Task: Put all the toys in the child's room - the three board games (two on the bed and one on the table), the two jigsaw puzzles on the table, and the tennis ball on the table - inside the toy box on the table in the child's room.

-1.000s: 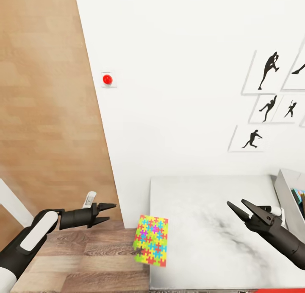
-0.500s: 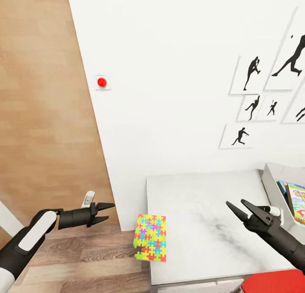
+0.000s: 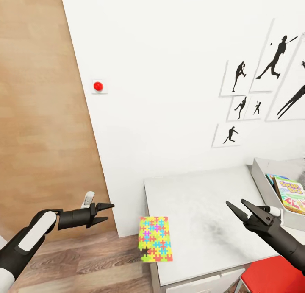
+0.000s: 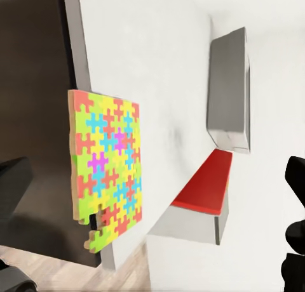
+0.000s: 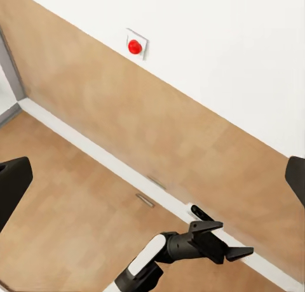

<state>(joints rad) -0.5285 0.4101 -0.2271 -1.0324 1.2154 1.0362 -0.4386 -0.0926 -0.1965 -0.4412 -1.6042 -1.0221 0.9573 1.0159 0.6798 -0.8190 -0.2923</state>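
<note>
since the head camera has swung right over the last second, the whole view has shifted: more of the toy box [image 3: 262, 187] shows at the table's [image 3: 199, 225] far right end, and a red seat [image 3: 271, 276] has come in below the near edge. both arms sit in the same place in the view as before.

left gripper [image 3: 105, 212] hangs over the wood plank floor, off the table's left end, jaws apart, empty. right gripper [image 3: 239, 210] hovers over the marbled top, jaws apart, empty.

one jigsaw puzzle [image 3: 155, 238] lies on the table's left edge, overhanging it, with a piece missing at its near corner; left wrist view shows the same sheet [image 4: 107, 165] sticking out past the edge.

toy box count: one board game [image 3: 291, 194] with a green and white cover visible inside, plus a blue edge beside it, can't tell what.

white wall behind: one red button [image 3: 98, 86], six black silhouette pictures [image 3: 237, 79] in view.
</note>
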